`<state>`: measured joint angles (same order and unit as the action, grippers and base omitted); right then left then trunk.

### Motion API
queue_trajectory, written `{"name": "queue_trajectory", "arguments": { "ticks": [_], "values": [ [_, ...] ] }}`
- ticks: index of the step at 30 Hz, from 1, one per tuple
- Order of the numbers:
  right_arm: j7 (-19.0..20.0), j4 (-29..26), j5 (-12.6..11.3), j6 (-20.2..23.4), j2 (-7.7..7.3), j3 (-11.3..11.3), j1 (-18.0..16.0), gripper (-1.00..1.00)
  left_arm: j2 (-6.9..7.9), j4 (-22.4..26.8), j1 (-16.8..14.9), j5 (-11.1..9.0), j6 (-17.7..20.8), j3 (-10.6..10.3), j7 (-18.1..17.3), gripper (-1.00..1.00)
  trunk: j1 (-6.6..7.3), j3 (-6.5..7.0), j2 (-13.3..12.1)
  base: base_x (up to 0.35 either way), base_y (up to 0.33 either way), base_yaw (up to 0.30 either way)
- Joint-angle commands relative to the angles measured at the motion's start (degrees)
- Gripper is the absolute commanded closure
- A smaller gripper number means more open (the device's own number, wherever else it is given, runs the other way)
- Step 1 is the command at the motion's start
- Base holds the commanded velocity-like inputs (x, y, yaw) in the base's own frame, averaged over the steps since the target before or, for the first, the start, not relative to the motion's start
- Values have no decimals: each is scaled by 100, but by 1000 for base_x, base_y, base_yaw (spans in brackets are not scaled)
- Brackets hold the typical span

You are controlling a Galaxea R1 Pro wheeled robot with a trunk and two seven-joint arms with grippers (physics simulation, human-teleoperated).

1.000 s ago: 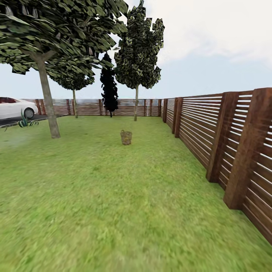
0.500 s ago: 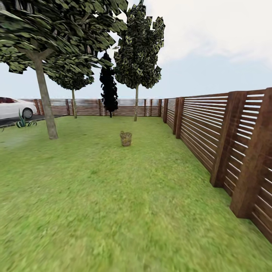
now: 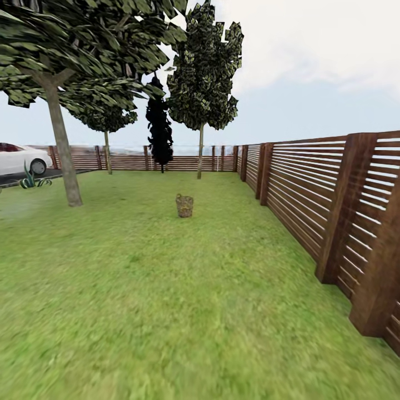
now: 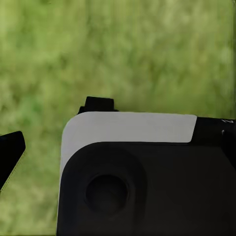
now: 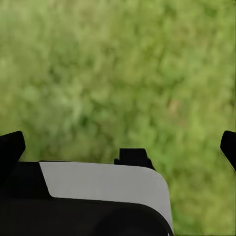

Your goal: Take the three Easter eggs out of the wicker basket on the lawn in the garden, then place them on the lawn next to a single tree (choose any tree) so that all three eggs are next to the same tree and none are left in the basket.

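— What's nearest?
— Grass under both wrists. The right gripper (image 5: 118,147) has its fingertips spread wide, holding nothing; the left gripper's state I cannot tell.
— And the basket (image 3: 185,205)?
— Far ahead on the lawn (image 3: 166,311), roughly centred, favouring neither arm. A thick-trunked tree (image 3: 60,150) stands beyond, left of it.

Below my left wrist lies the lawn of short, mottled green grass (image 4: 123,54), blurred and soft. One of my dark fingers (image 4: 10,152) pokes in at the edge, its tip over the grass. A black and white rounded housing (image 4: 142,172) of my own body, with a round recess, covers much of the picture
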<state>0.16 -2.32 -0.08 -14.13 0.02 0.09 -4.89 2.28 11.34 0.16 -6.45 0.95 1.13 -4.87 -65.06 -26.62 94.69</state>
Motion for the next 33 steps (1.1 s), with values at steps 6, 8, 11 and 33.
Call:
{"name": "queue_trajectory", "arguments": {
  "ticks": [6, 8, 11, 33],
  "values": [
    [-1, 5, -1, -19, -2, -2, -4, -100, 1, 8, 2, -58, 10, 10, -28, -100, -3, -5, 2, 327, 0, 0],
    [-5, 4, -6, -19, -2, -9, -4, -100, 1, 8, 2, -58, 10, 10, -30, -100, -3, -5, 2, 327, 0, 7],
    [-6, 4, -10, -19, -2, -16, -4, -100, 1, 8, 2, -58, 10, 10, -29, -100, -3, -5, 2, 327, 0, 49],
    [-7, 3, -19, -19, -4, -35, -4, -100, 1, 8, 2, -58, 10, 16, -31, -100, -3, -77, 2, 327, 0, 169]
  ]
}}
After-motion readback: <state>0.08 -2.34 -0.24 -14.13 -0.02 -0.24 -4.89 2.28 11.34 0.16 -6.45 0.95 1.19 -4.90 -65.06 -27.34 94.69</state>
